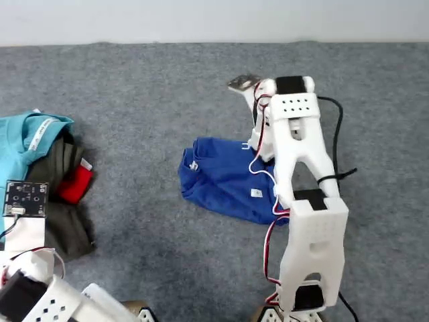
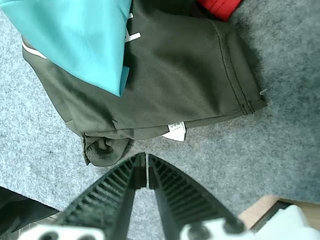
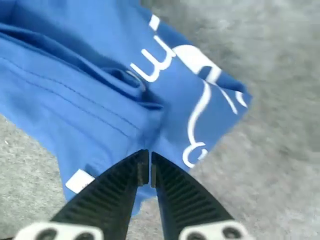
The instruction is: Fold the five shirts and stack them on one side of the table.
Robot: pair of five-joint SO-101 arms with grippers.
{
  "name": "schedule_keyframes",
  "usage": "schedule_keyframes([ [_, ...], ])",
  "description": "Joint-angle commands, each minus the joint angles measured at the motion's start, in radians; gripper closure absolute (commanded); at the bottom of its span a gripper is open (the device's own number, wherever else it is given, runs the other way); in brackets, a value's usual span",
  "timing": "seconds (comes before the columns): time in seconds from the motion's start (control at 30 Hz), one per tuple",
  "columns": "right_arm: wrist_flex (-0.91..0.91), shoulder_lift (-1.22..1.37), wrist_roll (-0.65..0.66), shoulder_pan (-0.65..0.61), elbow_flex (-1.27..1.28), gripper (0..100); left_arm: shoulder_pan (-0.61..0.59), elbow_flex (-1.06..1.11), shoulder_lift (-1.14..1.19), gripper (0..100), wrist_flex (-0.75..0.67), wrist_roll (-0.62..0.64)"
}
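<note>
Your right gripper (image 3: pixel 145 159) hangs over the blue shirt (image 1: pixel 221 180), which lies half-folded in the middle of the high view. Its jaws are pressed together with no cloth seen between them. Open wide before you go down, then pinch one hem edge only, so the layers don't drag. The left gripper (image 2: pixel 146 162), also closed and empty, sits by the pile (image 1: pixel 57 168) at the left edge.
</note>
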Motion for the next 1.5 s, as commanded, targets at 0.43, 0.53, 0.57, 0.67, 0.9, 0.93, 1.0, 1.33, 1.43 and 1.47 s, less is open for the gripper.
schedule_keyframes([
  [0.43,0.044,-0.193,-0.071,-0.521,0.126,99.0,0.101,-0.001,-0.002,98,0.003,0.006],
  [0.53,0.044,-0.269,-0.071,-0.503,0.126,99.0,0.101,-0.001,-0.002,98,0.0,0.006],
  [0.57,0.044,-0.288,-0.071,-0.475,0.126,99.0,0.101,-0.001,-0.002,98,0.0,0.006],
  [0.67,0.042,-0.298,-0.066,-0.364,0.126,99.0,0.101,-0.001,-0.002,98,0.0,0.006],
  [0.9,0.041,-0.127,-0.012,-0.156,0.126,99.0,0.101,-0.001,-0.002,98,0.005,0.006],
  [0.93,0.041,-0.091,-0.012,-0.151,0.126,99.0,0.101,-0.001,-0.002,98,0.005,0.006],
  [1.0,0.042,-0.031,-0.014,-0.162,0.126,99.0,0.101,-0.001,-0.002,98,0.005,0.006],
  [1.33,0.044,-0.105,-0.015,-0.533,0.351,99.0,0.095,-0.001,-0.002,98,0.006,0.006],
  [1.43,0.044,-0.186,-0.04,-0.619,0.442,99.0,0.095,-0.001,-0.002,98,0.006,0.006],
  [1.47,0.044,-0.211,-0.046,-0.63,0.46,99.0,0.095,-0.001,-0.002,98,0.006,0.006],
])
